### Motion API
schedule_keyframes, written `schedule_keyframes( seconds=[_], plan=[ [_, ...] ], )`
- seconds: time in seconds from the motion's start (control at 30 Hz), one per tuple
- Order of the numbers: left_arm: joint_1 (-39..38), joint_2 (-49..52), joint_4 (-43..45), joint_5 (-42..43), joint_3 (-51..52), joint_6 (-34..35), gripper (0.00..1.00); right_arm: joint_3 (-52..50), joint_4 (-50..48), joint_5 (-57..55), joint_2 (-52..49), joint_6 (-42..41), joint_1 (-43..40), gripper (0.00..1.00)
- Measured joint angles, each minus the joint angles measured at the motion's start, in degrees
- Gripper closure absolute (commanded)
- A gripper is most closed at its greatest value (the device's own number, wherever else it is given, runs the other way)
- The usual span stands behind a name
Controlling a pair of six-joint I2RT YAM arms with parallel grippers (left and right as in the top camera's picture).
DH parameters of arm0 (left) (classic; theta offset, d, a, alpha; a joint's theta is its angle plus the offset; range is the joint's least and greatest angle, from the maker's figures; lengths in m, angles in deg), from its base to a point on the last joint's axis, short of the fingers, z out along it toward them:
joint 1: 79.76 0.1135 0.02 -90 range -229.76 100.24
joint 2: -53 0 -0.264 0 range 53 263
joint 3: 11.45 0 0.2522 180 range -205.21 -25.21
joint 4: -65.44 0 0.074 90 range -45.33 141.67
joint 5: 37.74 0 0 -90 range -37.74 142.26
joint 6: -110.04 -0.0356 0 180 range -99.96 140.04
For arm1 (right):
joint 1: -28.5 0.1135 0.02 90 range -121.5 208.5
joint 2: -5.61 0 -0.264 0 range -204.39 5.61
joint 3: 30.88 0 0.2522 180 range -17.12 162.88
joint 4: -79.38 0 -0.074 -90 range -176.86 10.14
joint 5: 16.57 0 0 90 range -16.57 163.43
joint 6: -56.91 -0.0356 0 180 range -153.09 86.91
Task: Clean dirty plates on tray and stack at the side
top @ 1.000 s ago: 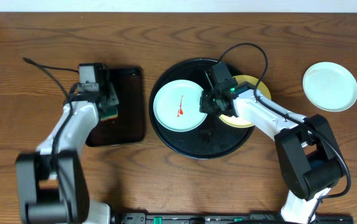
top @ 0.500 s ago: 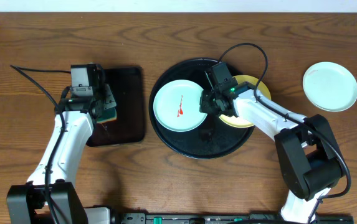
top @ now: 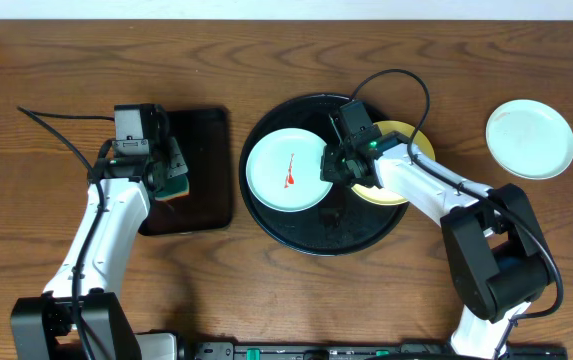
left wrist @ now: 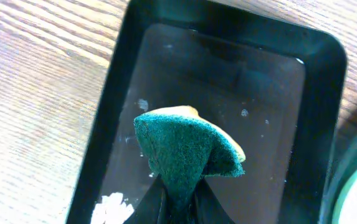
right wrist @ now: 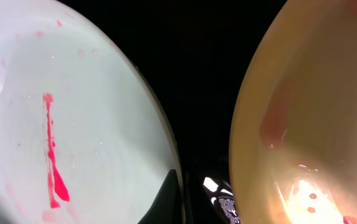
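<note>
Between the right gripper's [top: 334, 168] fingertips there is no visible gap; they are pressed together at the right edge of a light blue plate [top: 286, 170]. The right wrist view shows the dark tips [right wrist: 181, 199] meeting just where that plate's rim [right wrist: 166, 155] curves down to them. Whether they actually pinch the rim cannot be told. A red streak [right wrist: 52, 155] runs down the plate's face, with smaller pink spots around it. Just to the right, across a narrow strip of the black round tray [right wrist: 209, 62], lies a pale yellow plate [right wrist: 315, 124] with a faint reddish smear. From overhead, both plates sit inside the round tray [top: 316, 235], the blue one on its left half and the yellow one [top: 403, 132] partly hidden under the right arm at the tray's right edge. A second light blue plate [top: 529, 138] rests alone on the wooden table [top: 366, 50], well apart to the right, and looks clean.

On the other side, the left gripper [left wrist: 178, 205] is clamped on the lower end of a sponge [left wrist: 187, 146], green scrub side facing the wrist camera and a yellow layer behind. The sponge [top: 174, 185] sits over a smaller rectangular black tray [left wrist: 328, 56], which holds a few pale flecks and a white patch [left wrist: 113, 205] near its corner. This tray [top: 211, 200] lies left of the round one, near but apart.
</note>
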Motion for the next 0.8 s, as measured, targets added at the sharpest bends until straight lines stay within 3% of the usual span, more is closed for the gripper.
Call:
schedule_keyframes(
  seconds=[0.8],
  plan=[
    [-0.02, -0.72, 2.19, 5.97, 0.0, 0.57, 0.93, 0.0, 0.22, 0.15, 0.0, 0.0, 0.0, 0.99]
  ],
)
